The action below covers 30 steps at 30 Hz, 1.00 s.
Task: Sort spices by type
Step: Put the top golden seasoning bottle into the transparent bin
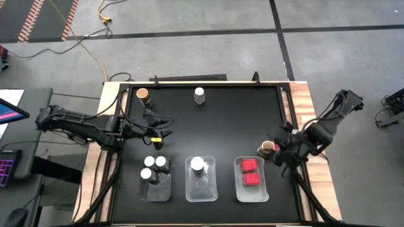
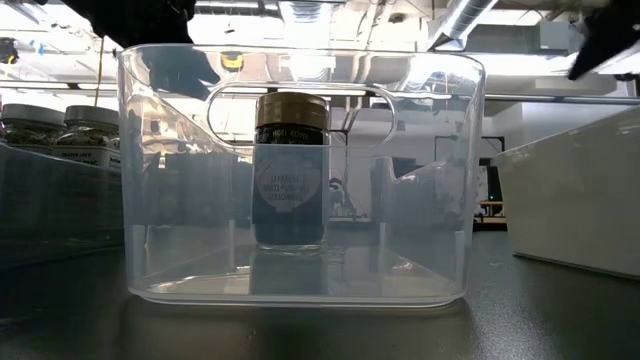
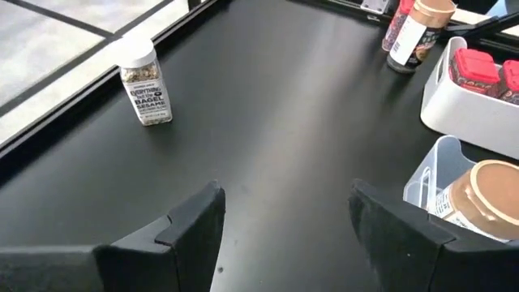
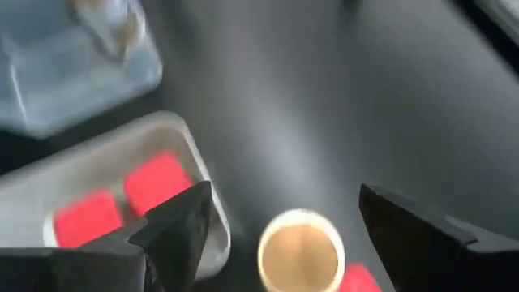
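Three trays sit along the lower edge of the black surface (image 1: 227, 120) in the high view. The left tray (image 1: 156, 188) holds three white-capped jars (image 1: 153, 167), the middle tray (image 1: 201, 186) holds one tan-lidded jar (image 1: 197, 164), and the right tray (image 1: 252, 189) holds two red-capped jars (image 1: 250, 173). Loose jars stand elsewhere: a tan-lidded jar (image 1: 144, 94) in the upper left of the frame, a white-capped jar (image 1: 199, 95) at upper centre, and another tan-lidded jar (image 1: 267, 149) just right of the red tray, with something red beside it.

Left hand (image 1: 165, 132) hovers left of centre above the bare surface, its fingers (image 3: 190, 223) spread apart and holding nothing. Right hand (image 1: 278, 151) is at the right side, over the tan-lidded jar; in the right wrist view its fingers (image 4: 174, 223) stand open on either side of that jar's lid, not touching it.
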Motion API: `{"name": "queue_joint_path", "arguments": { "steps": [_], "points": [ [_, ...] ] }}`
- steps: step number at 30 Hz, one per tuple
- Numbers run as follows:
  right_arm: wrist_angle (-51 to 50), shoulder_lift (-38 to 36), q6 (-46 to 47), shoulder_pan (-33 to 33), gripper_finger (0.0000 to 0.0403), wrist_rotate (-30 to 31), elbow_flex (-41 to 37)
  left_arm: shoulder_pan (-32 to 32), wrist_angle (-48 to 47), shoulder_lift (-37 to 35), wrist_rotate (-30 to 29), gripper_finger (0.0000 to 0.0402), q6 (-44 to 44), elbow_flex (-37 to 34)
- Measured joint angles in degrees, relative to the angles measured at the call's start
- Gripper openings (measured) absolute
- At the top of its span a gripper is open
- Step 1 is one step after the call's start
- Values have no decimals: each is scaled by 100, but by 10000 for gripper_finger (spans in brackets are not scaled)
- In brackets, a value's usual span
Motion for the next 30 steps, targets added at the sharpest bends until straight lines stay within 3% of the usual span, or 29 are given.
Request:
{"name": "queue_joint_path", "arguments": {
  "steps": [4,10,18,30],
  "points": [
    [202,-33,61,-2,341,659,0,2,9,0,0,251,-264,0],
    [190,-18,-973,-14,341,740,0,5,138,0,-551,251,-1008,0],
    [-68,-29,-17,-533,340,939,0,417,267,-1,-792,251,-1811,0],
    [-270,-57,120,-1364,340,932,-1,1496,940,-2,-780,245,-1879,4]
  ]
}}
